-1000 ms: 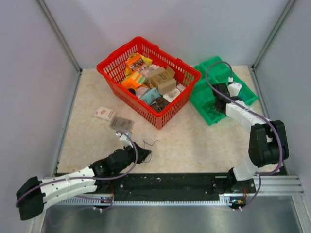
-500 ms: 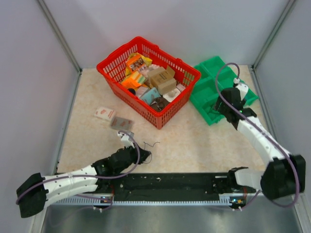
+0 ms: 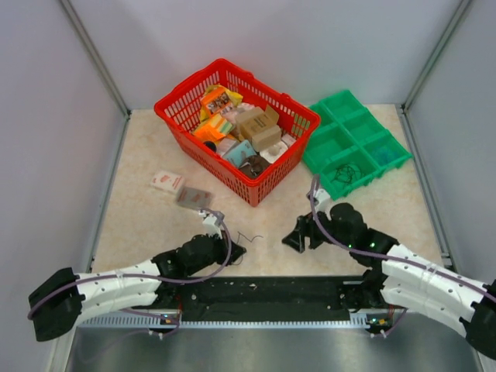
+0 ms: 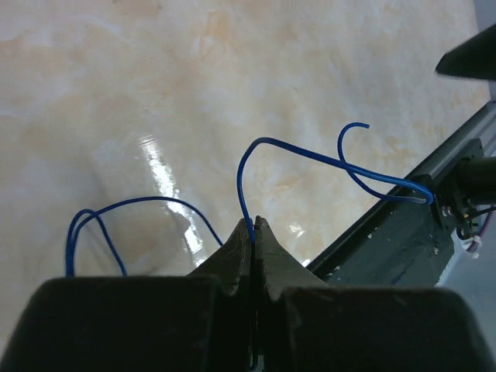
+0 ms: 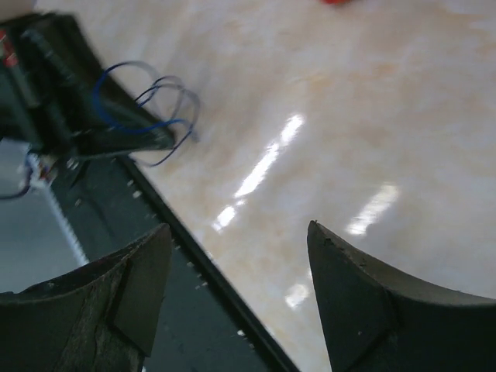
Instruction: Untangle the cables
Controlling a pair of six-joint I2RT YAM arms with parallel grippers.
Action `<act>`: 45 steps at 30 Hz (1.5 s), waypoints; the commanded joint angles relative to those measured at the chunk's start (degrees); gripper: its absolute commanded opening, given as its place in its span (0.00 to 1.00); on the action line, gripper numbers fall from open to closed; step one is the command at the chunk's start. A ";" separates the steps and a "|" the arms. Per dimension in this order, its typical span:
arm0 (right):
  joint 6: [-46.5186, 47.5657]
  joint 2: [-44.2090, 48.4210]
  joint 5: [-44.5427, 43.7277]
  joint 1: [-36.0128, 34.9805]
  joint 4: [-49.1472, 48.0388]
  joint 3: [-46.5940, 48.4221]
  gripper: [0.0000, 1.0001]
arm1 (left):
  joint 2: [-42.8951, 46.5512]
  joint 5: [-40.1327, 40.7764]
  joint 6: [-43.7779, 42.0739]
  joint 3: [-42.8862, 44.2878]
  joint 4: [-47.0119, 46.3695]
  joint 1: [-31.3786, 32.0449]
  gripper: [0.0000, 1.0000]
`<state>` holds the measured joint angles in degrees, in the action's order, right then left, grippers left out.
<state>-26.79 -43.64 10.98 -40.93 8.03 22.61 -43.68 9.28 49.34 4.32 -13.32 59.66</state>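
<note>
In the left wrist view my left gripper [image 4: 254,225] is shut on a thin blue cable [image 4: 260,142] that rises from the fingertips, arcs right and ends in a small hook. More blue loops [image 4: 132,201] lie on the table to its left. From above, the left gripper [image 3: 235,249] sits at the front centre with the cable ends [image 3: 249,237] sticking out to its right. My right gripper [image 3: 294,235] stands open just right of them, nothing between its fingers. In the right wrist view the right gripper [image 5: 239,230] is wide open and the cable loops [image 5: 143,116] lie ahead at upper left. Another dark cable [image 3: 341,172] lies in the green tray [image 3: 368,124].
A red basket [image 3: 203,155] full of small boxes stands at the back centre. Two small packets [image 3: 167,181] [image 3: 194,198] lie on the table left of it. The black rail [image 3: 263,291] runs along the front edge right under both grippers.
The right arm has swung from the green tray down to the front centre, and its gripper has opened. A dark cable now lies in the tray. The left gripper has shifted slightly right.
</note>
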 commanded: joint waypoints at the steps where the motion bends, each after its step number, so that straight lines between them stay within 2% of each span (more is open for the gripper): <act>1: -0.90 -1.62 6.95 -10.12 -17.33 -0.11 0.69 | -2.89 -6.10 -2.06 6.13 -1.71 -0.16 0.00; 4: 1.38 -4.52 6.16 -13.47 -19.90 1.03 0.68 | -6.41 -8.30 -1.97 10.00 1.36 -0.07 0.00; 10: 3.58 -7.34 8.00 -13.65 -20.95 2.17 0.65 | -12.47 -13.40 -2.32 12.73 0.49 -0.07 0.00; 16: 8.15 -5.06 2.92 -13.74 -13.14 5.68 0.61 | -17.66 -17.19 -2.41 14.58 -1.18 -0.07 0.00; 18: 8.50 -4.53 1.59 -13.74 -12.69 5.95 0.62 | -18.37 -17.80 -2.41 15.02 -1.36 -0.16 0.00; 21: 7.98 -7.15 4.03 -13.74 -15.23 6.04 0.61 | -18.89 -18.15 -2.41 15.11 -2.58 -0.07 0.00; 31: 2.27 -15.59 9.14 -13.74 -26.31 3.76 0.49 | -19.25 -19.30 -1.27 14.58 -4.96 -0.07 0.00; 36: 0.42 -18.67 10.90 -13.74 -27.81 4.02 0.41 | -19.95 -19.56 -1.62 15.19 -5.14 -0.16 0.00; 40: -0.02 -19.38 10.81 -13.74 -27.28 3.93 0.38 | -19.60 -19.47 -1.71 15.19 -5.14 -0.16 0.00; 43: -0.55 -19.29 10.90 -13.83 -26.93 3.93 0.31 | -19.16 -19.30 -1.79 15.11 -4.96 -0.07 0.00; 45: -1.07 -19.47 11.34 -13.74 -27.10 4.02 0.21 | -18.99 -19.21 -1.88 15.02 -4.87 -0.07 0.00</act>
<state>-26.70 -62.98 20.95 -54.00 -15.97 26.24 -63.37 -9.63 48.01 17.69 -15.44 59.66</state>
